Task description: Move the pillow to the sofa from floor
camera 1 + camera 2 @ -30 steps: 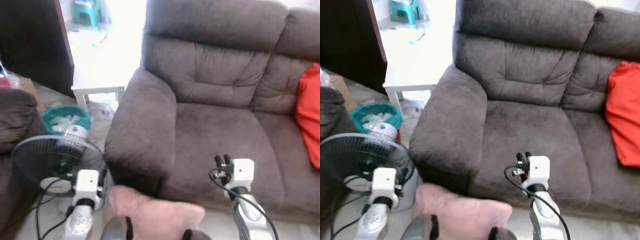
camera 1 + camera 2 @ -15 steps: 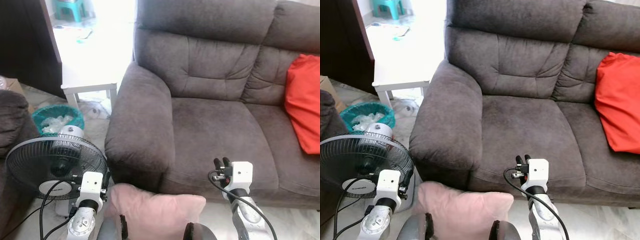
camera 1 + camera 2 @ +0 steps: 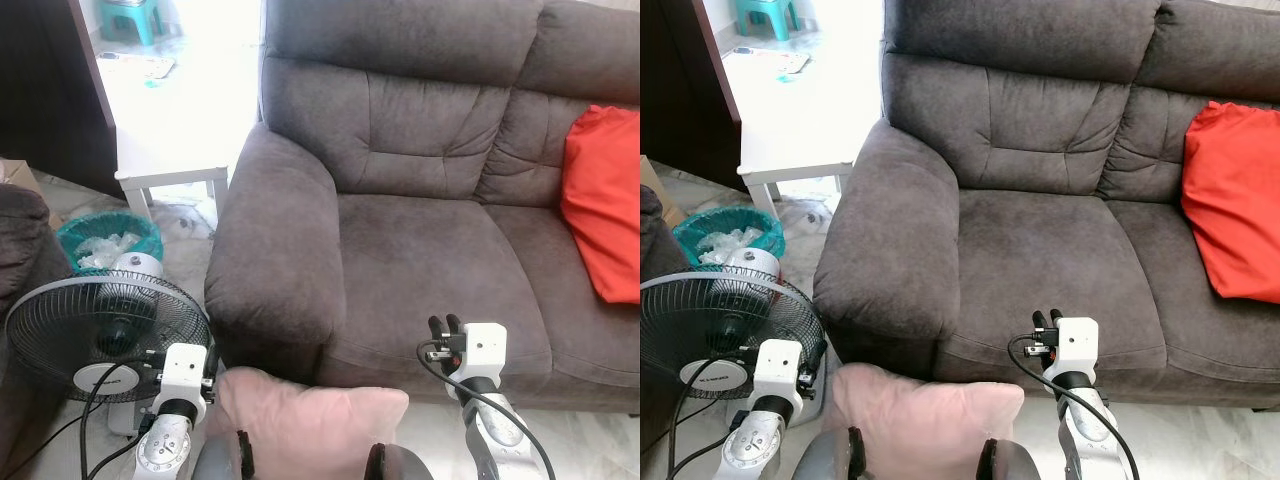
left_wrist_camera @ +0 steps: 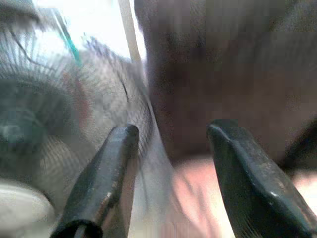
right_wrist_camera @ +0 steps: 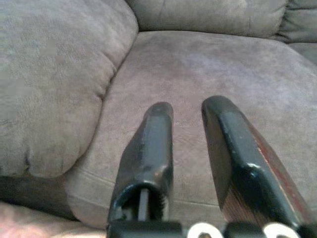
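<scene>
- Pink pillow [image 3: 310,428] lies on the floor [image 3: 590,440], pressed against the front base of the sofa [image 3: 430,250], below the join of armrest and seat cushion.
- Sofa is dark brown, suede-like fabric; its near seat cushion is bare.
- Red cushion [image 3: 603,205] leans against the sofa back on the far seat, toward the robot's right.
- Left claw [image 4: 171,148]: fingers spread apart, holding nothing. Left wrist view is blurred; it looks past the fingers at fan grille, sofa base and a strip of pink pillow.
- Left arm's white wrist housing sits just beside the pillow's left edge in the head views, in front of the fan.
- Right claw [image 5: 187,119]: fingers slightly parted with a narrow gap, gripping nothing. It points at the front edge of the seat cushion, above and to the right of the pillow.
- Black standing fan [image 3: 105,335] stands on the floor left of the armrest, its cable trailing across the tiles.
- Teal basket [image 3: 108,243] with white contents sits behind the fan.
- White surface [image 3: 165,150], brightly lit, stands beside the sofa's armrest.
</scene>
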